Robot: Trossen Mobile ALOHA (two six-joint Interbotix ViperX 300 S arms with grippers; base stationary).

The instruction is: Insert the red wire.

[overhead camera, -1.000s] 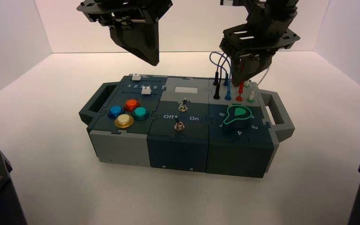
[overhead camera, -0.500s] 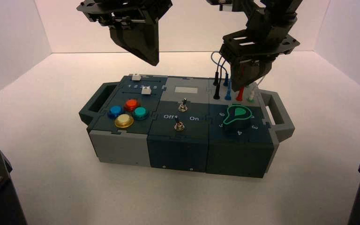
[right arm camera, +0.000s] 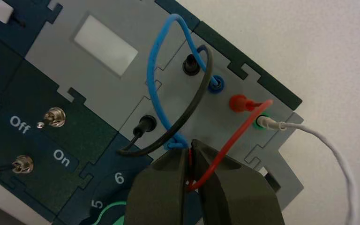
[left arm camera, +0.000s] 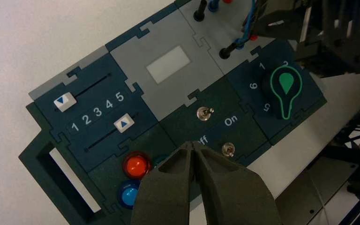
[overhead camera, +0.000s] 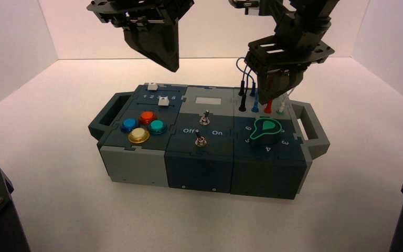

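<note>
The red wire [right arm camera: 229,140] has one red plug [right arm camera: 238,102] seated in a far socket of the grey socket panel [right arm camera: 168,93]. From there it loops back into my right gripper [right arm camera: 189,149]. That gripper is shut on the wire's other red plug, which shows as a thin red strip between the jaws. In the high view my right gripper [overhead camera: 267,98] hangs just over the panel at the box's back right. The held plug's red tip [overhead camera: 268,108] stands upright at the front row of sockets. My left gripper [overhead camera: 172,64] is shut and empty, parked high above the box's back left; its fingertips [left arm camera: 187,146] touch.
A blue wire [right arm camera: 157,61], a black wire [right arm camera: 192,108] and a white wire [right arm camera: 328,145] with a white plug in a green socket [right arm camera: 262,121] crowd the same panel. A green knob [overhead camera: 265,130] sits just in front. Two toggle switches [overhead camera: 201,129] and coloured buttons [overhead camera: 142,126] lie to the left.
My right gripper has lowered and shifted slightly left with the red plug, bringing its tip down to the front socket row. The left arm has not moved.
</note>
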